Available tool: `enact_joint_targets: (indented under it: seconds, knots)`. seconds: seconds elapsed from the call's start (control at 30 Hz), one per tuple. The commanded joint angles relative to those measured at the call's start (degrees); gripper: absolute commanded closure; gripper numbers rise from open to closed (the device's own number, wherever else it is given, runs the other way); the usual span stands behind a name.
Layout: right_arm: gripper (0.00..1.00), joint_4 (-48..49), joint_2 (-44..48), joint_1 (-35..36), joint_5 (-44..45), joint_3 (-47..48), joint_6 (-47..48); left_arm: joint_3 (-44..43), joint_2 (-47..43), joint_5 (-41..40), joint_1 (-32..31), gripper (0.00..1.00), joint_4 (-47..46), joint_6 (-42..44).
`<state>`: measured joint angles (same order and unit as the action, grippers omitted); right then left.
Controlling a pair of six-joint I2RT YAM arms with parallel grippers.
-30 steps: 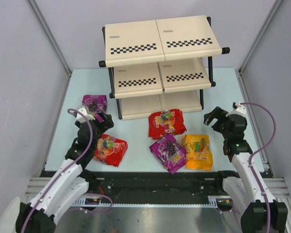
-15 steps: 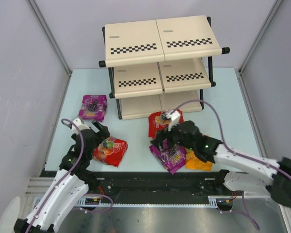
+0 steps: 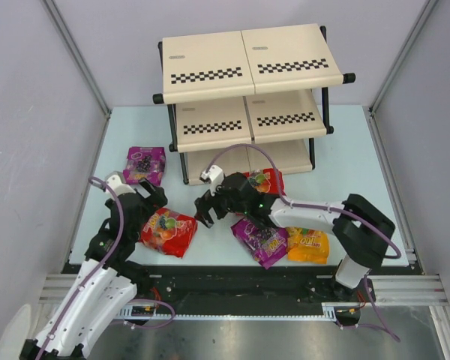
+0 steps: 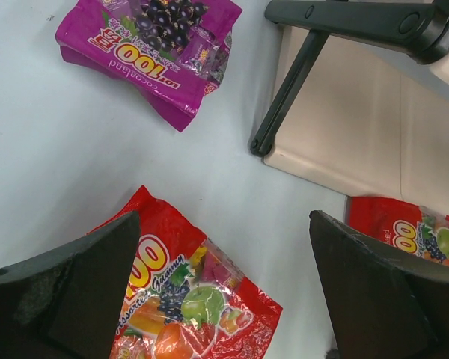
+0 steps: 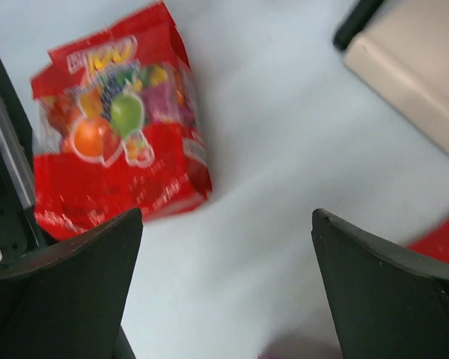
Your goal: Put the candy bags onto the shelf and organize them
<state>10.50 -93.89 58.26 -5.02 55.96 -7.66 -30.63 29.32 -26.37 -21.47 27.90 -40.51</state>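
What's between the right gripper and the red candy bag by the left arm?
Only bare table separates the right gripper from the red bag, as the top and right wrist views show.

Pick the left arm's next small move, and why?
Probably lower the left gripper onto the left red bag: it is open and empty, the bag lies flat just beneath it. The right gripper, also open, hovers beside the same bag, so go slowly.
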Motion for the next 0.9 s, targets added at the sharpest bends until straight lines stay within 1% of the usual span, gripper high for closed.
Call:
enact_joint_targets:
  seconds: [0.0,0.2,0.43,0.53,0.63,0.73,0.8,0.87]
  knots:
    - [0.0,5.05,-6.56,-0.86,-7.35,7.39,1.6,-1.8,-0.58,0.88,-0.15,0.0,-0.22,2.1]
    - [0.0,6.29,-15.69,-2.27,-16.06,14.68,-0.6,-2.33,-1.28,1.58,-0.15,0.0,1.8,2.98]
    - [0.0,5.49,-23.17,-1.13,-19.59,20.32,-1.65,-1.54,-5.24,1.41,-0.06,0.0,4.18,2.02]
    - [0.01,5.84,-24.58,-0.96,-22.05,20.59,-2.62,-1.36,-5.77,1.67,-0.15,0.0,4.27,2.02]
    - [0.07,5.58,-25.03,-0.43,-24.51,20.59,-2.71,-1.45,-5.24,1.76,-0.06,0.0,4.53,2.01]
    - [0.19,5.41,-25.47,-0.08,-28.02,20.59,-2.8,-1.18,-4.98,2.46,-0.15,0.0,4.01,2.02]
    - [0.21,5.32,-25.82,0.01,-29.87,20.59,-3.15,-0.75,-4.89,2.99,-0.06,0.0,3.74,1.75]
    - [0.27,4.79,-26.17,0.1,-31.27,20.59,-3.06,-0.48,-4.98,3.17,-0.15,0.0,3.83,1.58]
